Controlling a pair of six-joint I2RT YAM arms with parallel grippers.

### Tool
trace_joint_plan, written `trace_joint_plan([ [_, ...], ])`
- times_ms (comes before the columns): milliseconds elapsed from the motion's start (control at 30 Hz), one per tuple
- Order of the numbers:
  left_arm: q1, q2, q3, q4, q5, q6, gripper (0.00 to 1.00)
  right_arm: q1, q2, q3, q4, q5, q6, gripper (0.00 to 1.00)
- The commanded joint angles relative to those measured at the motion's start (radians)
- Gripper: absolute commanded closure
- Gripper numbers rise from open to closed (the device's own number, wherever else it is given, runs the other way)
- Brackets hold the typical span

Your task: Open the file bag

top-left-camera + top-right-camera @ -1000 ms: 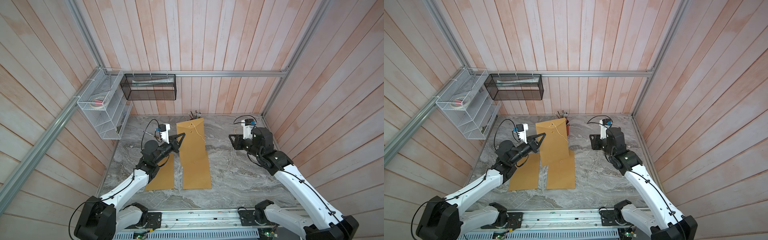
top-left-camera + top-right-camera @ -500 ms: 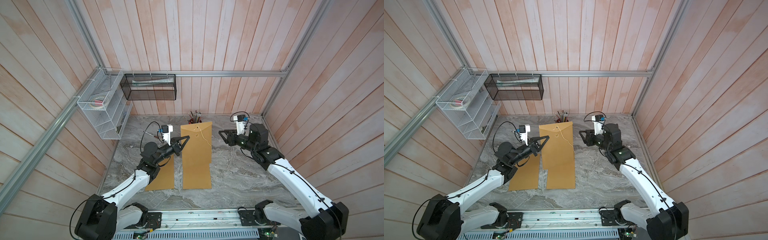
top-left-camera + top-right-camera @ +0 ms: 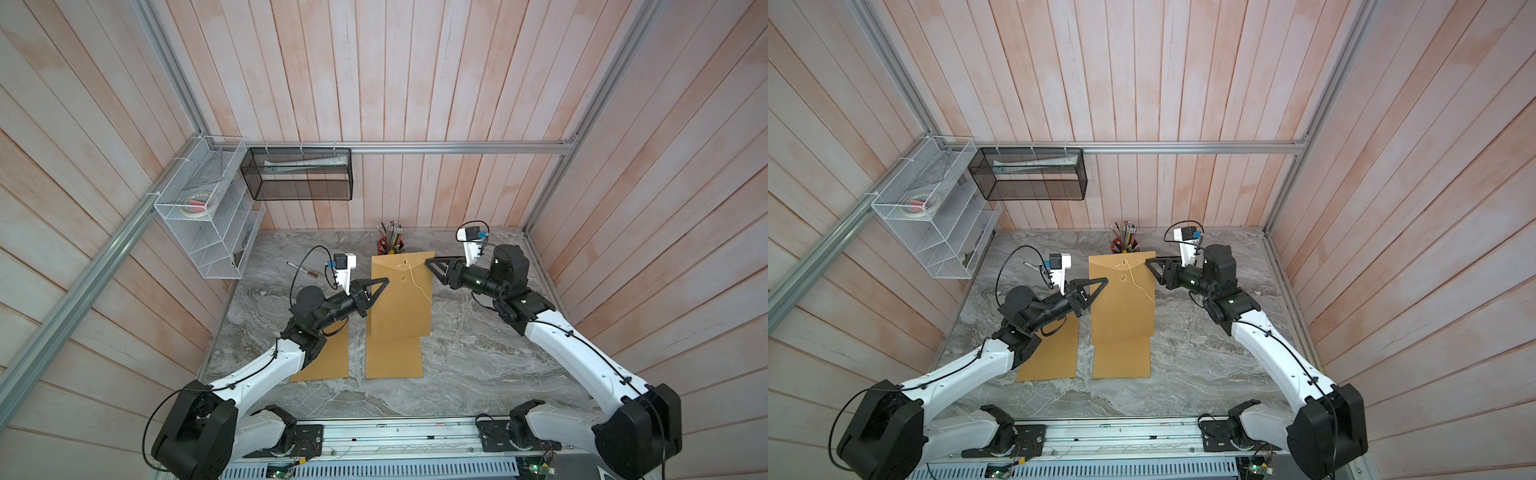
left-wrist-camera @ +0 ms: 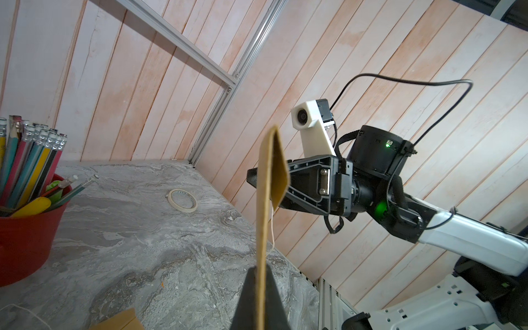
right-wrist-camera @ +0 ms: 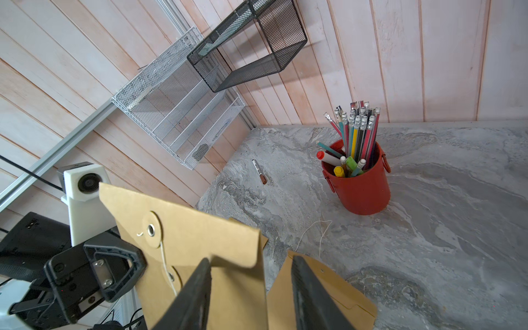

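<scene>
Left wrist view shows you the left gripper [image 4: 261,273] pressed together on the thin edge of the stiff brown paper file bag [image 4: 264,200], upright above the veined grey marble-look table [image 4: 128,243], while the right gripper [image 5: 251,258] stands spread, its black wedge-shaped fingers [image 5: 194,294] straddling the curled flap [image 5: 234,248].

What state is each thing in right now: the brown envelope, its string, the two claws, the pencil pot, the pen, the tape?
file bag: held up off the table, flap folded down.
string: unwound, hanging loose.
left gripper: shut on the file bag's edge.
right gripper: open, at the flap's corner.
pencil cup: upright, full.
marker: lying flat.
tape roll: lying flat.
</scene>
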Motion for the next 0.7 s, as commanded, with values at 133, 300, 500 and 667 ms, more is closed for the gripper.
trace_joint_plan([
  [133, -0.015, 0.023, -0.014, 0.101, 0.017, -0.047, 1.00, 0.005, -0.007, 0.006, 0.056, -0.046, 0.005, 0.53],
  [300, -0.015, 0.014, -0.018, 0.113, -0.011, -0.049, 1.00, 0.006, -0.031, -0.011, 0.064, -0.066, 0.017, 0.53],
  [500, -0.015, 0.017, 0.001, 0.117, -0.021, -0.048, 1.00, 0.005, -0.055, -0.055, 0.073, -0.064, 0.029, 0.52],
  [667, -0.015, 0.024, 0.001, 0.144, -0.022, -0.061, 1.00, 0.007, -0.057, -0.074, 0.086, -0.064, 0.039, 0.52],
])
